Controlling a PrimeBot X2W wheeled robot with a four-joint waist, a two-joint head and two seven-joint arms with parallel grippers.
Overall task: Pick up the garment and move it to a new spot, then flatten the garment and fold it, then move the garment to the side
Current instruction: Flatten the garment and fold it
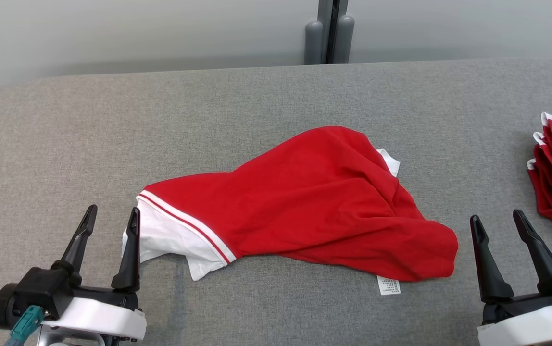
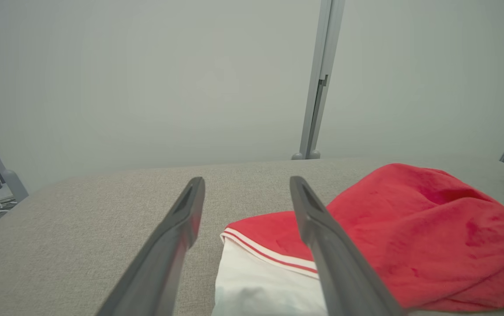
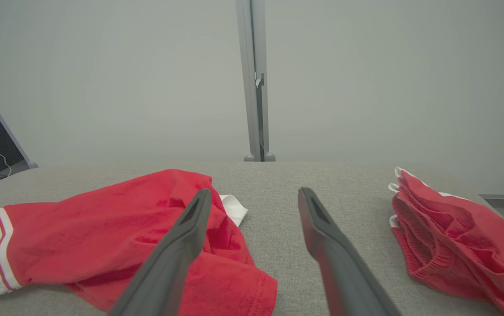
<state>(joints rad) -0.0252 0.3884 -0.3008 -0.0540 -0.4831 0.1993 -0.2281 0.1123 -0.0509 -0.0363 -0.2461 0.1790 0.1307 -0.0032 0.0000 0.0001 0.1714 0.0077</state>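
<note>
Sees red shirt (image 1: 314,192) stretched 8-to-4 o'clock, white sleeve (image 1: 160,238) just 3 o'clock of nearer left gripper (image 1: 113,209); holds it and right gripper (image 1: 495,216) wide open, empty.

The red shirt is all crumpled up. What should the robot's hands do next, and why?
Probably the right gripper should move down and a little to its left and close on the shirt's red right end. It and the left gripper are open and empty, the shirt lies crumpled on the table, and the red end is right beside the right gripper.
</note>
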